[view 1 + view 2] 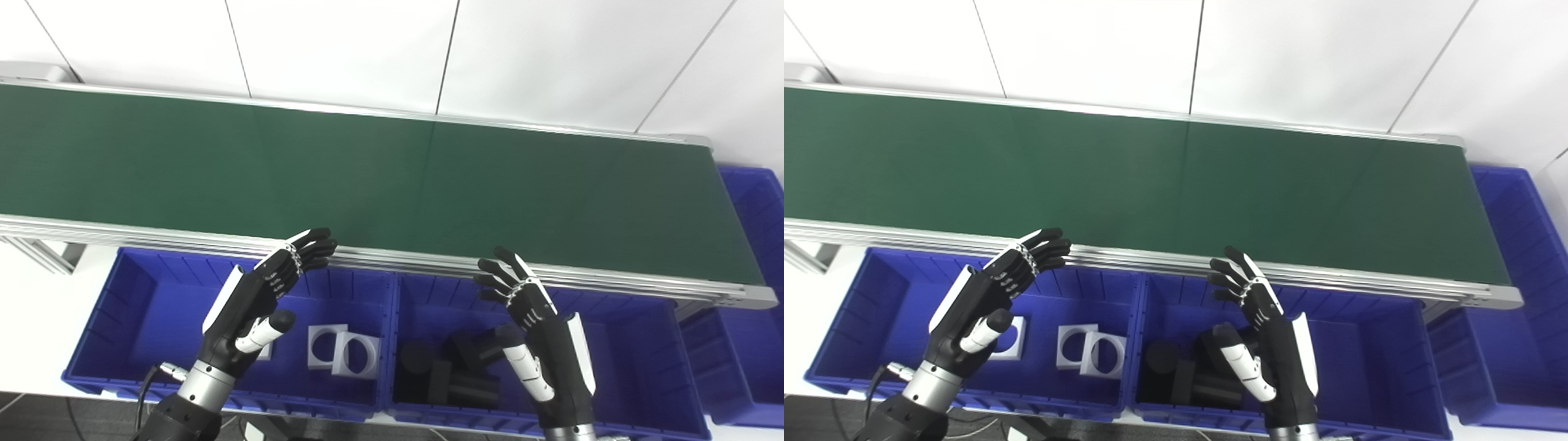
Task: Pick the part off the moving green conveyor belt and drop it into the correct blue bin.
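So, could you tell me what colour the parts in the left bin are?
White parts, clearest in the right eye view.

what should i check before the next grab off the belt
1. Part on the green conveyor belt: not ok, none in view.
2. Left hand free: ok, open, holding nothing.
3. Right hand free: ok, open, holding nothing.
4. Hands clear of the belt: ok, both over the bins.
5. Bins sorted: ok, white parts in the left blue bin, black parts in the middle blue bin.
6. Belt running: cannot tell.
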Robot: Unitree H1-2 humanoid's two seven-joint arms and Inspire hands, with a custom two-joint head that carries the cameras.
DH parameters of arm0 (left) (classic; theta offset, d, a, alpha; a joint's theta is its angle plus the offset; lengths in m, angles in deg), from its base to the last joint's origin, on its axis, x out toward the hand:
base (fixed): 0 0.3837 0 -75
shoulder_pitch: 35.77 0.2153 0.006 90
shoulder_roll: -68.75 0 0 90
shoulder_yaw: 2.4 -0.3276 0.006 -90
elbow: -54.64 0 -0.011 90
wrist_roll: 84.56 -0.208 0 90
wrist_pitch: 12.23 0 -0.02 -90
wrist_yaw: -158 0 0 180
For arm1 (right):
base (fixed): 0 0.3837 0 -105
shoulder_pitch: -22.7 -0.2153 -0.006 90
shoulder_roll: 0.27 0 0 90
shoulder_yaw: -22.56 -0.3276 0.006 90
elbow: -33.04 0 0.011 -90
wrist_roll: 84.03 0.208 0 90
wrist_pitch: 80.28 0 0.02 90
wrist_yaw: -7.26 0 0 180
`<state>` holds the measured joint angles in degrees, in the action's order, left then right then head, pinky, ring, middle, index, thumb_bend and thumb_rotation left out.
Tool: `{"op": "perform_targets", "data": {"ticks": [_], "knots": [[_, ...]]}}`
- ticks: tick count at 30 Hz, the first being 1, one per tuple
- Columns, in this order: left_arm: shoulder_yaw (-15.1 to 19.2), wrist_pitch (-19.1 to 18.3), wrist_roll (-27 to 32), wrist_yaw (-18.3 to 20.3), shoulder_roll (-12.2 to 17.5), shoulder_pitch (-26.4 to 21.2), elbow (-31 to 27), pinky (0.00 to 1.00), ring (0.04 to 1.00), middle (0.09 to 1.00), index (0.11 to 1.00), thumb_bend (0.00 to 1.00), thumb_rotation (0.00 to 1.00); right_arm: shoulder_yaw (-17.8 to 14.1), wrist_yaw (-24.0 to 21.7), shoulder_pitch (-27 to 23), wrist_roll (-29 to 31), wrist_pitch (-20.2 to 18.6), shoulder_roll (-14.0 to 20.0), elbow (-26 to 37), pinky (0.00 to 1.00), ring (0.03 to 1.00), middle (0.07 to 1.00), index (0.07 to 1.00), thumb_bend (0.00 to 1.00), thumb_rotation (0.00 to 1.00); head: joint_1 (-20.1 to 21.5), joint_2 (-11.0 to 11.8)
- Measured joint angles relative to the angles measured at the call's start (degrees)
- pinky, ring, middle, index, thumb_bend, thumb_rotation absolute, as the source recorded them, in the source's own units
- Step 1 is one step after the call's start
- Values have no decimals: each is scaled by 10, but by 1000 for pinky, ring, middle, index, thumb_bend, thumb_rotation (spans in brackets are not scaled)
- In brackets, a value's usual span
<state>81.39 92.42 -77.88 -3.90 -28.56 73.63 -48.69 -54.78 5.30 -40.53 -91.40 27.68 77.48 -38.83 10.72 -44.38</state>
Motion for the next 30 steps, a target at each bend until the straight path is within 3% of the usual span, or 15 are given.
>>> {"op": "perform_targets", "data": {"ticks": [30], "knots": [[0,0,0,0,2,0,0,814,836,821,841,927,771,0,0,0,0,0,-3,0,697,762,813,879,610,771,2,-3]]}}
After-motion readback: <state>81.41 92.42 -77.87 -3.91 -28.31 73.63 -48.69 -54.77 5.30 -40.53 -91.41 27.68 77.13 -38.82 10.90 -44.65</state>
